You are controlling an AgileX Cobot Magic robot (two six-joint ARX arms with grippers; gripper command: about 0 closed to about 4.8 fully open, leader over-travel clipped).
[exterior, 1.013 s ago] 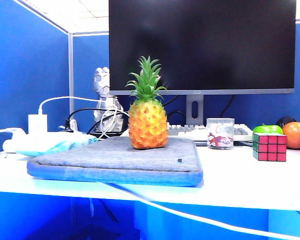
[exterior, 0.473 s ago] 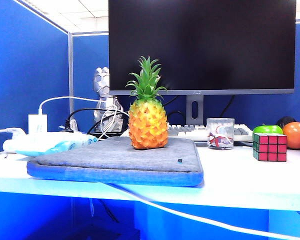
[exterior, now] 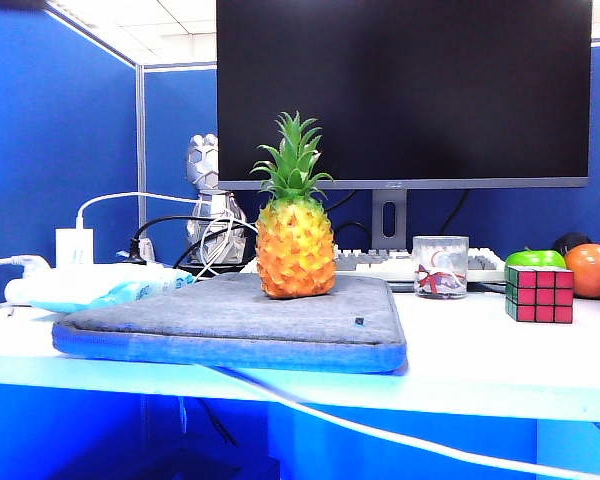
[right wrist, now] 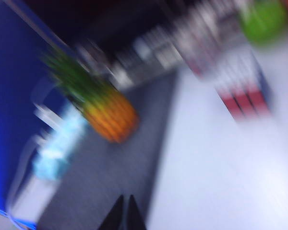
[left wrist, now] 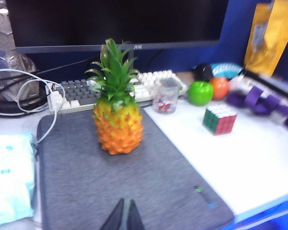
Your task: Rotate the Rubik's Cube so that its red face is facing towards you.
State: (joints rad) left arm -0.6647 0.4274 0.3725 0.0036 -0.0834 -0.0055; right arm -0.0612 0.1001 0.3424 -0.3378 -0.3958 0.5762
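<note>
- Left gripper (left wrist: pixel 124 215) pokes in at the edge of its wrist view, fingers pinched together with nothing between them, hanging over the near part of the grey pad (left wrist: pixel 110 187). It's well away from the cube.
- Right gripper (right wrist: pixel 123 213) looks the same, tips pressed close and empty. That wrist view is badly smeared, so all I can make out is that it sits above the spot where the pad's edge meets the white tabletop (right wrist: pixel 216 182).
- Only a dark, blurred bit of one arm appears in the exterior view, at the top left corner.
- Rubik's Cube (exterior: pixel 539 294) stands flat on the tabletop near the right edge, off the pad and well apart from it.
- The red face (exterior: pixel 545 295) points at the exterior camera, with a green side turned left.
- Just behind the cube: a green apple (exterior: pixel 536 258) and an orange fruit (exterior: pixel 592 269).
- A glass cup (exterior: pixel 441 266) stands between the cube and the pad, by the keyboard (exterior: pixel 380 263).
- A toy pineapple (exterior: pixel 295 225) stands upright at the pad's back edge, in front of the monitor (exterior: pixel 403 90).
</note>
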